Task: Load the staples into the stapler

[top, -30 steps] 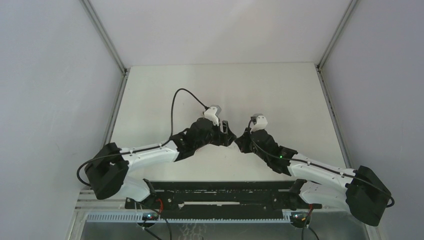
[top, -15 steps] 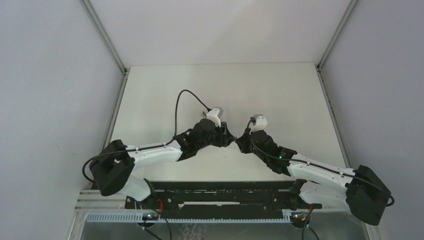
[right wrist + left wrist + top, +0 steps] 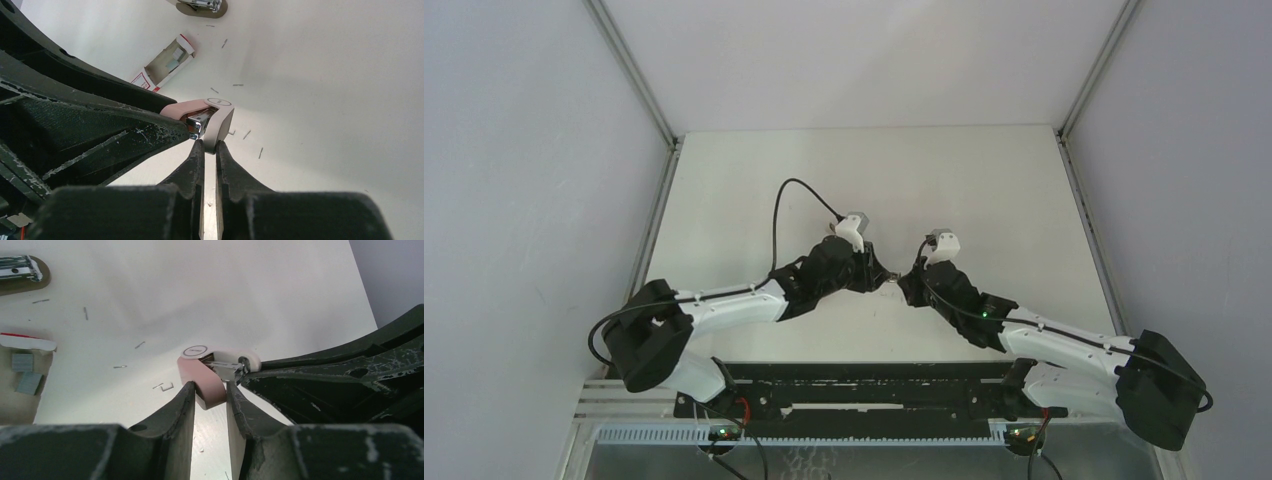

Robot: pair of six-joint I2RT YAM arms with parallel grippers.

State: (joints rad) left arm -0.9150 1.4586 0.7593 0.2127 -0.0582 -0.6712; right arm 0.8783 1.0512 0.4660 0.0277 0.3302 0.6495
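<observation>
Off to the left of the left gripper's (image 3: pixel 209 388) fingers, well apart, the staples (image 3: pixel 22 374) lie in their open box, grey strips showing. Nearer, loose staples (image 3: pixel 167 386) are strewn on the table (image 3: pixel 260 295) below the fingertips.

Between those fingers sits the pink arm of the stapler (image 3: pixel 202 377), a finger pressed to each side, so this hand is clenched on it. That is the change. A second ago, in the top view, these jaws stood wide and a little short of the right hand. Since then the jaws have drawn together.

Just past the fingertips the stapler is hinged open, its metal channel showing between the pink arm and the white one. I see no strip in it.

On the tip of the white arm the right gripper (image 3: pixel 209 146) is pinched tight, as it was a second ago, and it has hardly moved.

The stapler is now held from both sides, one arm in each hand. It hangs clear of the table. I judge this a two-handed hold to spread it wider, or a handover. With both hands full, one must let go before a strip can be fetched from the box.
</observation>
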